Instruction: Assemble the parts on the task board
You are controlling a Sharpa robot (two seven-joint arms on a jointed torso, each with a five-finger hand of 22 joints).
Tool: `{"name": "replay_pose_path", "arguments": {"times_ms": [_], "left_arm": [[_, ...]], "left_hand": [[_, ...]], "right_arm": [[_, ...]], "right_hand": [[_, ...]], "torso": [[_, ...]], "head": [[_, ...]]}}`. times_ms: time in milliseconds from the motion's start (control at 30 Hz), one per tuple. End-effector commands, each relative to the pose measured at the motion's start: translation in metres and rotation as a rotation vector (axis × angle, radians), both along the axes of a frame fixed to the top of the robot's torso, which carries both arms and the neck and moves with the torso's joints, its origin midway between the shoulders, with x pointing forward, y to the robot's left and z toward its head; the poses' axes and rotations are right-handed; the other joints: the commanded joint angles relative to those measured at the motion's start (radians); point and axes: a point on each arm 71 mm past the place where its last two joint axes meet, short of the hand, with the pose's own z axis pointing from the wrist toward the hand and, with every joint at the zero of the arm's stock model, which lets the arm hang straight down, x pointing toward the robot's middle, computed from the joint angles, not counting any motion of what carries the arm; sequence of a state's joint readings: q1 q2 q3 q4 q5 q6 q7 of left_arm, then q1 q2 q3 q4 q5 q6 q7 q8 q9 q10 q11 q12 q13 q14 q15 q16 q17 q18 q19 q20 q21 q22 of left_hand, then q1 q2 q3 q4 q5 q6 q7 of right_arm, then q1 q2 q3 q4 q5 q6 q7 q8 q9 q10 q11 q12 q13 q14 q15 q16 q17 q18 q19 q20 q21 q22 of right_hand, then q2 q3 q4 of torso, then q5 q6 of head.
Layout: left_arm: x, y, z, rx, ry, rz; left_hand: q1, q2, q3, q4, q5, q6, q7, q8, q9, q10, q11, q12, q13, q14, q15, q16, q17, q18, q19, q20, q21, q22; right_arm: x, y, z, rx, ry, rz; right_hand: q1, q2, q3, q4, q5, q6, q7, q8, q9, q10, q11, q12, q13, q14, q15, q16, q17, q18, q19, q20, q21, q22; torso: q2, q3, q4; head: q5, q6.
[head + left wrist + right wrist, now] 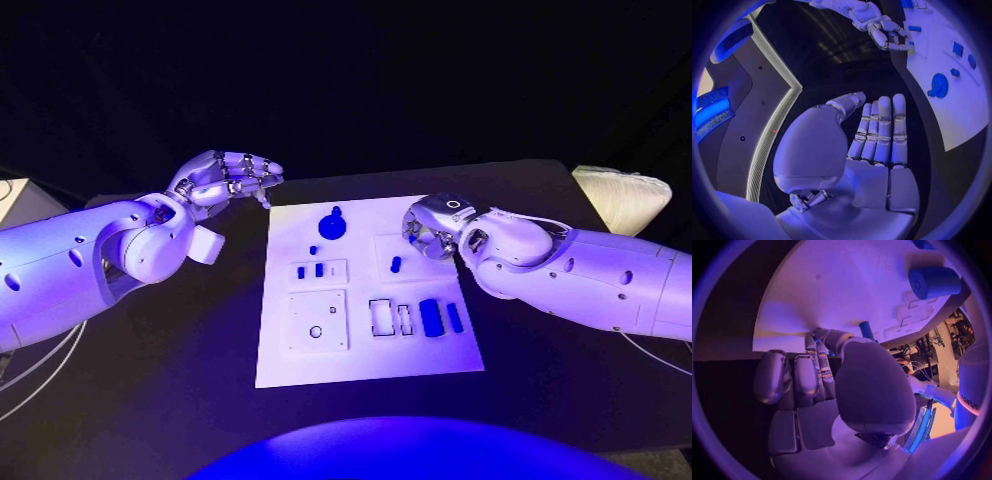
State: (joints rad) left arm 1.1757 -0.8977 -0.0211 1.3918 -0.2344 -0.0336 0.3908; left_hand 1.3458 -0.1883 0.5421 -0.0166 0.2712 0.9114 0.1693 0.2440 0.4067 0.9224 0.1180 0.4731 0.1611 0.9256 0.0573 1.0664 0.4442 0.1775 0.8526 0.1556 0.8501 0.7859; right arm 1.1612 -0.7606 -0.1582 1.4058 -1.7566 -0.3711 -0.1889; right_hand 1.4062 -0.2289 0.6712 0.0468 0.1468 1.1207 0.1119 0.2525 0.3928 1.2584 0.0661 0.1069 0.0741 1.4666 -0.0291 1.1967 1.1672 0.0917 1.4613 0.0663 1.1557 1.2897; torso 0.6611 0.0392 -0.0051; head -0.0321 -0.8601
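The white task board point(361, 360) lies mid-table. On it are a round blue piece point(332, 223), two small blue parts point(309, 270) in a recessed plate, a blue cylinder point(430, 312) and a blue bar point(454, 317). A short blue peg point(395, 264) stands tilted on the right half. My right hand point(430, 225) hovers just beside the peg with its fingers curled toward the thumb. The right wrist view has the peg point(867, 330) behind the thumb's middle joint, and contact is unclear. My left hand point(231, 180) floats off the board's far left corner, its palm point(879, 165) bare.
A square white plate with holes point(317, 320) and two narrow frames point(389, 317) sit on the board's near half. A pale ribbed object point(623, 195) stands at the table's far right. Cables point(36, 365) trail along the left side.
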Motion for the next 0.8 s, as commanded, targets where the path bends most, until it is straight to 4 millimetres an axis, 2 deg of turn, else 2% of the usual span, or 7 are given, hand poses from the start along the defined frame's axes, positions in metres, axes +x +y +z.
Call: {"name": "replay_pose_path", "arguments": {"times_ms": [33, 800], "left_arm": [[-0.001, -0.0024, 0.0008, -0.014, 0.004, -0.019], [0.0002, -0.0006, 0.0002, -0.01, 0.006, -0.012]], "left_hand": [[0.005, 0.008, -0.003, -0.003, -0.005, 0.005, 0.003, -0.001, 0.001, 0.004, 0.004, -0.004, -0.002, -0.004, -0.001, -0.004, -0.001, 0.007, 0.008, -0.003, -0.004, -0.002], [0.008, 0.008, -0.003, -0.004, -0.005, 0.005, 0.005, -0.001, 0.001, 0.004, 0.004, -0.007, -0.004, -0.005, -0.001, -0.005, -0.002, 0.006, 0.01, -0.003, -0.005, -0.002]], "right_arm": [[-0.0045, 0.0032, -0.0076, -0.018, 0.02, 0.01], [-0.0068, 0.0007, 0.0014, 0.048, -0.048, -0.016]], "right_hand": [[0.005, 0.019, 0.005, -0.012, -0.01, 0.006, 0.0, 0.004, 0.002, 0.031, -0.02, 0.002, 0.002, 0.038, -0.007, 0.007, 0.001, -0.016, 0.01, -0.006, 0.011, 0.01], [-0.002, 0.019, 0.014, -0.024, -0.019, 0.012, -0.002, 0.006, 0.007, 0.045, -0.023, -0.002, 0.005, 0.038, -0.01, 0.017, 0.005, -0.02, 0.013, -0.007, 0.039, 0.032]], "torso": [[0.0, -0.0003, -0.0001], [-0.001, 0.0007, -0.001]], "head": [[0.0, -0.001], [0.003, 0.0]]}}
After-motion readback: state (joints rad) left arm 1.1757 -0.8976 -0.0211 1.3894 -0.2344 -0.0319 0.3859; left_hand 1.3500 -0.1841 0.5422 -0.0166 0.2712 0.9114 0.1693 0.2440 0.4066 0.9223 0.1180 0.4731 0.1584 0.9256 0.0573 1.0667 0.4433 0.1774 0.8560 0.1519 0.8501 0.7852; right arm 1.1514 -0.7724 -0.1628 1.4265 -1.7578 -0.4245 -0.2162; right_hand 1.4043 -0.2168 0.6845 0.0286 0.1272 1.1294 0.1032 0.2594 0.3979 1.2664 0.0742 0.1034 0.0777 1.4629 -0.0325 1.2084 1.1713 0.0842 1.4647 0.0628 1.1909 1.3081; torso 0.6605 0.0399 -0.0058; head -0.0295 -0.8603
